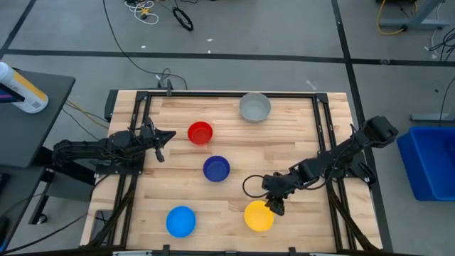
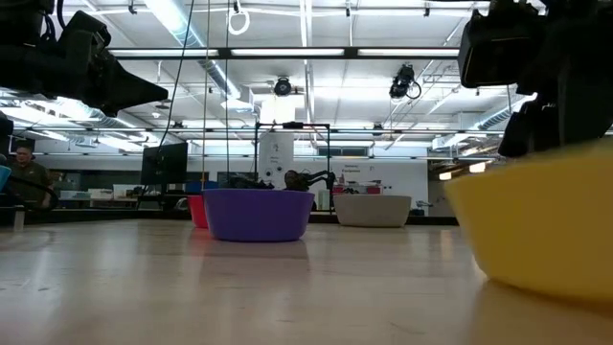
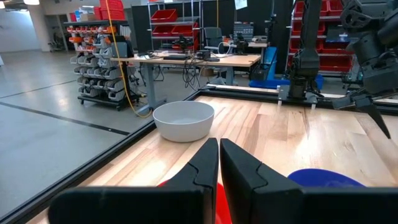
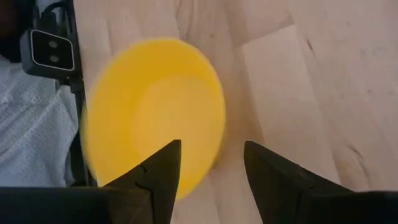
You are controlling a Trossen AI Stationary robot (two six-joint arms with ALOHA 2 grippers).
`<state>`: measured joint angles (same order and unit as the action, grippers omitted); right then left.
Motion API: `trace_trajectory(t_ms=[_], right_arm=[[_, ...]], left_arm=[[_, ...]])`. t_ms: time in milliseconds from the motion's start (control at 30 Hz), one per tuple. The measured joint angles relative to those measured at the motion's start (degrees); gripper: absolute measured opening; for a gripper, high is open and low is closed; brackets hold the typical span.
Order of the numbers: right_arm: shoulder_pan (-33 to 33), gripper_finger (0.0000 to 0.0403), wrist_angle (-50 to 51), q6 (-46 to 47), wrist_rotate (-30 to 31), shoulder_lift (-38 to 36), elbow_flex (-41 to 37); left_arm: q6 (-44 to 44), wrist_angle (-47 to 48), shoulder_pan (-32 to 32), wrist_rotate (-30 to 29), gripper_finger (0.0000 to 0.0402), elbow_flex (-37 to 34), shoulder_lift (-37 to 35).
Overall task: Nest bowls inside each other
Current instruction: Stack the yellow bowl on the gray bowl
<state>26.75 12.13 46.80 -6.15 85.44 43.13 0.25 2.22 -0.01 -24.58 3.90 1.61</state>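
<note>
Wooden table (image 1: 298, 153) | right gripper (image 1: 274, 206) apart over yellow bowl (image 1: 258, 217), near edge | left gripper (image 1: 161, 147) together, left edge

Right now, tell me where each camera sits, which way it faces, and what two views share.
High view: overhead, facing straight down at the wooden table; both arms show.
Low view: at tabletop height, facing level across; arms enter from above.
Left wrist view: on the left arm, facing the grey round plastic bowl; shut left hand shows.
Right wrist view: on the right arm, facing down; open right hand straddles the rim of the yellow round plastic bowl.
Shared: high and low views both show the dark blue round plastic bowl.
</note>
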Motion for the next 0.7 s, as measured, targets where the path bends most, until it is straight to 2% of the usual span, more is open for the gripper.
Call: trace_trajectory(t_ms=[300,500,600,700], right_arm=[[0.02,0.0195,0.06,0.71,-0.40,5.13,0.00],[0.02,0.0186,-0.25,0.60,-0.51,5.81,0.00],[0.02,0.0158,-0.90,0.25,-1.54,5.80,0.00],[0.11,0.0082,-1.11,0.36,-3.13,5.78,0.00]], left_arm=[[0.02,0.04,0.00,0.00,0.0022,0.00,0.00],[0.13,0.04,-0.02,0.00,0.0022,0.00,0.00],[0.15,0.04,-0.01,0.00,0.0022,0.00,0.00],[0.15,0.04,-0.02,0.00,0.0022,0.00,0.00]])
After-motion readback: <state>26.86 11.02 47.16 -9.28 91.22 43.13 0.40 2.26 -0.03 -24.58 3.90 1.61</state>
